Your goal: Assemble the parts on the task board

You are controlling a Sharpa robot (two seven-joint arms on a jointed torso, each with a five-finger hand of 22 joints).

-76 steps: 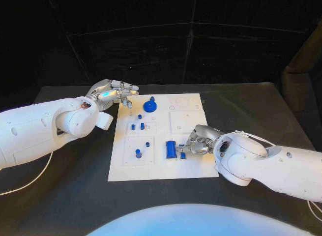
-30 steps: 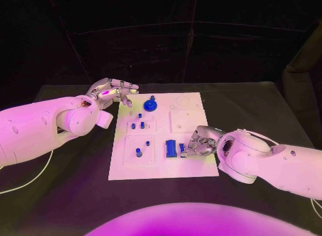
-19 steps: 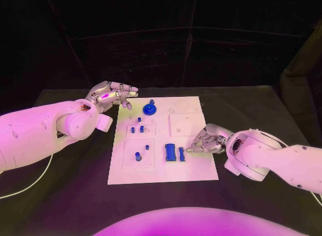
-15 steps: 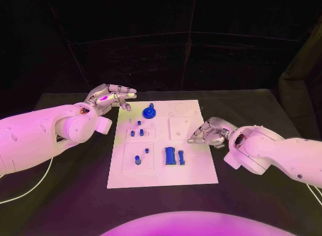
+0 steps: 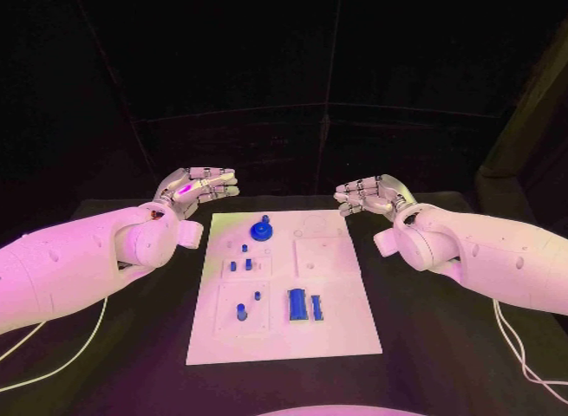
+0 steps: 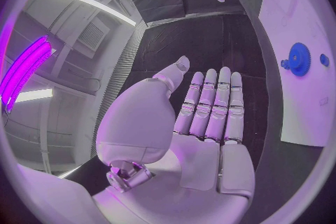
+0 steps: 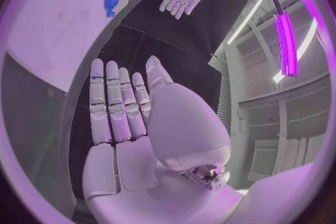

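Now both hands hang above the table's far side, past the upper end of the board (image 5: 284, 342), and neither holds anything. In the head view the left hand (image 5: 199, 186) sits at middle left, just off the board's upper-left corner, palm turned inward, its fingers straight and close side by side. The right hand (image 5: 371, 193) mirrors it at middle right, just off the upper-right corner, fingers likewise extended and bare. Each wrist view shows its own hand flat and unloaded: the left hand (image 6: 199, 123) with the thumb set off from the other fingers, the right hand (image 7: 129, 117) the same, and each picture catches the other hand open across the gap.

The board lies in the centre of the frame on the black table (image 5: 96, 364). Near its upper middle stands the gear (image 5: 263, 230), a blue disc with a knob. Below it, left of centre, a few small pegs (image 5: 245, 264) stand in a raised square. Lower still, more pegs (image 5: 241, 310) stand at lower left, and just right of them a block (image 5: 297, 304) and a thinner bar (image 5: 316, 304) lie side by side, apart from both hands.
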